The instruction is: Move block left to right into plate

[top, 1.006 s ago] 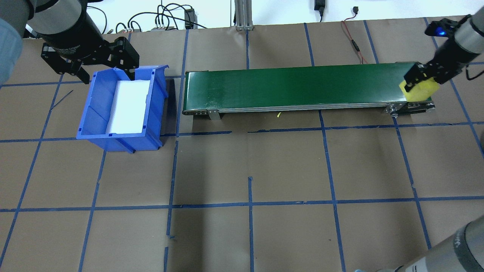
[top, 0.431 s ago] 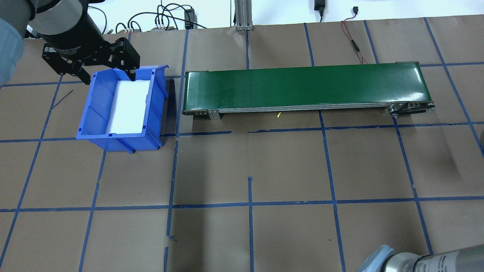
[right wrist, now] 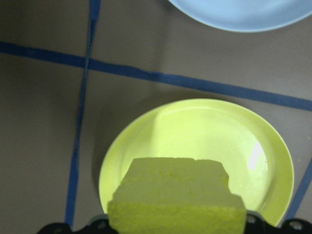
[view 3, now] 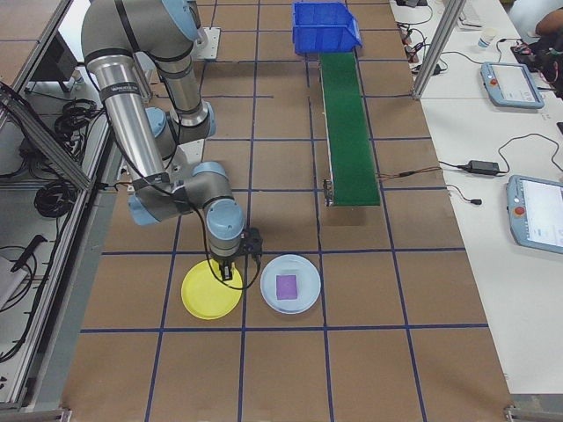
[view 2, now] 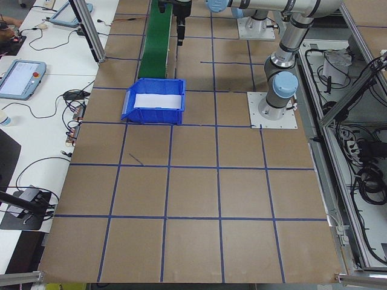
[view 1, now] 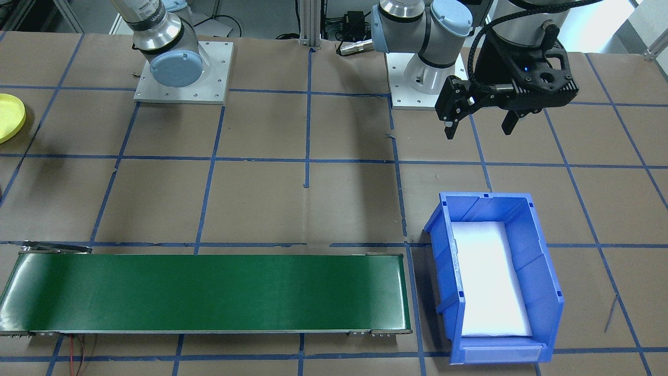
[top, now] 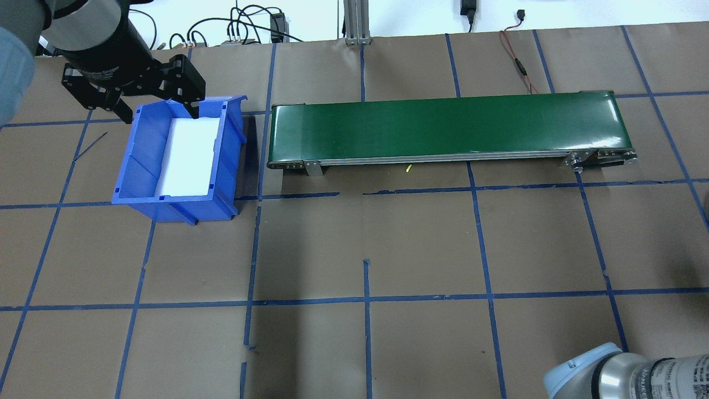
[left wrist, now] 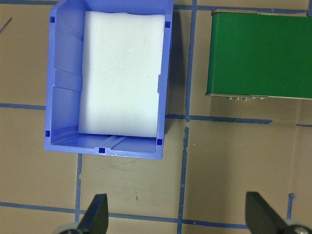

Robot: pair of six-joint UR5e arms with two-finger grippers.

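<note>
The block (right wrist: 178,200) is a yellow foam piece, and my right gripper (view 3: 230,269) is shut on it. It hangs just above the near side of the round yellow plate (right wrist: 209,136), without touching it. The same plate (view 3: 209,294) lies on the table by the right arm's base, and its edge (view 1: 8,117) shows at the far left of the front-facing view. My left gripper (view 1: 477,119) hovers open and empty beside the blue bin (top: 228,160), its fingertips (left wrist: 99,214) spread wide.
A green conveyor belt (top: 443,126) runs between the bin and the plates. White foam lines the blue bin (view 1: 543,284). A pale blue plate (view 3: 290,299) holding a purple block (view 3: 287,285) sits right beside the yellow plate.
The right gripper has carried the yellow block off the conveyor's right end and out of the overhead view. Only that arm's elbow shows there now. The left gripper has stayed put.
</note>
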